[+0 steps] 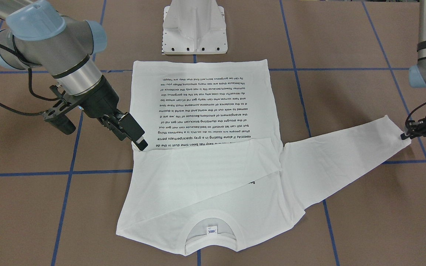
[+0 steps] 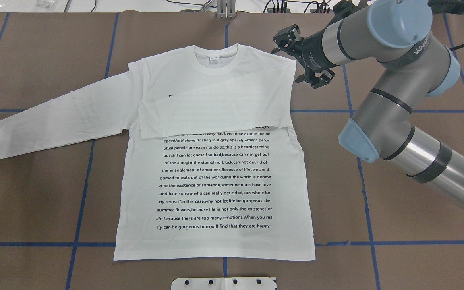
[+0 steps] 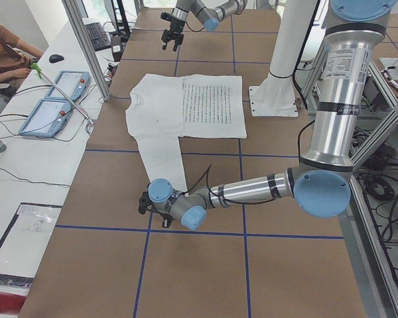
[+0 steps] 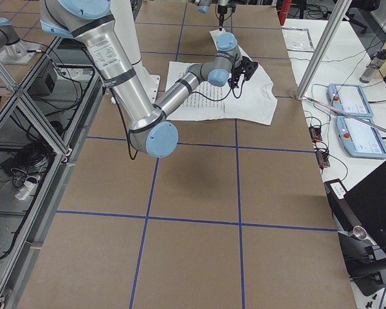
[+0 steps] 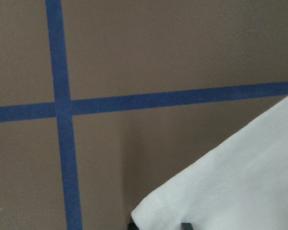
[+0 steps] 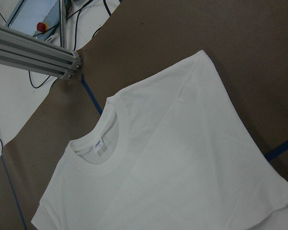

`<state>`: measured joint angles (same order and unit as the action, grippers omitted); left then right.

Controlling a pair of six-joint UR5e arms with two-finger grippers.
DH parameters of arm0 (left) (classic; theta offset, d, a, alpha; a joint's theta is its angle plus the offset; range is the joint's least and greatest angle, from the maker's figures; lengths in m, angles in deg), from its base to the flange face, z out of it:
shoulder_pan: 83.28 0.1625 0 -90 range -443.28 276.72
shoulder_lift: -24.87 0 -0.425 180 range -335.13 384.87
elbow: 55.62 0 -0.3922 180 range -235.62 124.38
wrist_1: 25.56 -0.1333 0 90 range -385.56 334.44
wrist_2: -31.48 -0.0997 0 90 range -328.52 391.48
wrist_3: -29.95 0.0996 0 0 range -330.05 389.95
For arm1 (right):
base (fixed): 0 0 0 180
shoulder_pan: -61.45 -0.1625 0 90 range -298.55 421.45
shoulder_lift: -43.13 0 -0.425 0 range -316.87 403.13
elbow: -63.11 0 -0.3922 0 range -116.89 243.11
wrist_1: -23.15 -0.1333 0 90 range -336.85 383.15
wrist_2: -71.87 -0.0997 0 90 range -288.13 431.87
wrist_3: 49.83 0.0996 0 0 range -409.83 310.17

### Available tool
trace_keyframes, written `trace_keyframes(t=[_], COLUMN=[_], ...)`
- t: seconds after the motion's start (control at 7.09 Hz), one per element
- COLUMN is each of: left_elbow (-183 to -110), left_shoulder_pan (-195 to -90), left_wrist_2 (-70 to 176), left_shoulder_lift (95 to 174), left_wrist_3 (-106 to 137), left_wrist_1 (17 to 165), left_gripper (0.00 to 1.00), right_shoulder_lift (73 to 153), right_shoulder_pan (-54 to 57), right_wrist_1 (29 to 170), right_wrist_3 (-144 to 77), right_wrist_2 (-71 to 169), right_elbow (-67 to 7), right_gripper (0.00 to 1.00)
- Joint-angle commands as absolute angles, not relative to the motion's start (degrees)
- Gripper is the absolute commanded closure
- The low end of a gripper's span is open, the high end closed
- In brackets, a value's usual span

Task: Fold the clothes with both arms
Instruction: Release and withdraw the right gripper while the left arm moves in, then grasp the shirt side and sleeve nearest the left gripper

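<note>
**Left gripper** [image 1: 405, 136]. It sits at the far right of the front-facing view, against the cuff [image 1: 392, 129] of the outstretched sleeve. In its wrist view two dark tips flank the cuff hem at the bottom edge. Whether they are clamped on the cloth cannot be told.

**Right gripper** [image 1: 139, 140]. Its fingers appear parted and hold nothing. It hangs above the shirt's edge at centre left of the front-facing view.

**Work piece.** The white long-sleeved cotton T-shirt with the black text block [image 2: 216, 177] lies flat at the centre of the brown table with the blue tape grid [image 2: 34, 201]. Its ribbed collar [image 2: 215, 54] is at the top of the overhead view. One sleeve [image 2: 216, 108] is already folded across the chest, and the other extends to the left edge.

**Procedure (judged).**
1. The outstretched sleeve appears to be next.
2. Seat both cuff layers fully between the pads.
3. Lift only enough to clear the cloth.
4. Carry the cuff across the chest, hinging at the shoulder seam.
5. Lay it over the folded sleeve without dragging the body.
6. Keep the right arm clear.
</note>
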<state>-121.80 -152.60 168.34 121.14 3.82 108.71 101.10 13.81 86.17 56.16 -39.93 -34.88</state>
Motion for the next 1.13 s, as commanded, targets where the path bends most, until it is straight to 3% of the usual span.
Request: trace_keyframes(t=[0.0, 0.42, 0.56, 0.99], left_elbow=[-125.6, -140.7, -144.2, -142.8], left_shoulder_pan=[-152.6, -151.1, -145.6, -129.1], left_wrist_2=[169.0, 173.3, 172.6, 157.9], left_shoulder_lift=[121.7, 124.7, 127.1, 148.4], left_wrist_3=[3.7, -19.2, -28.8, -57.9], left_wrist_1=[108.1, 108.3, 108.6, 107.8], left_gripper=[1.00, 1.00, 1.00, 1.00], right_shoulder_lift=[101.2, 108.1, 111.1, 119.0], right_shoulder_pan=[13.8, 7.3, 4.6, 1.3], right_wrist_1=[86.2, 85.7, 85.3, 85.0], right_wrist_3=[56.2, 47.5, 42.4, 26.6], right_wrist_2=[-39.9, -48.1, -50.7, -52.2], right_elbow=[-35.0, -37.4, -37.4, -37.4], right_gripper=[0.01, 0.01, 0.01, 0.01])
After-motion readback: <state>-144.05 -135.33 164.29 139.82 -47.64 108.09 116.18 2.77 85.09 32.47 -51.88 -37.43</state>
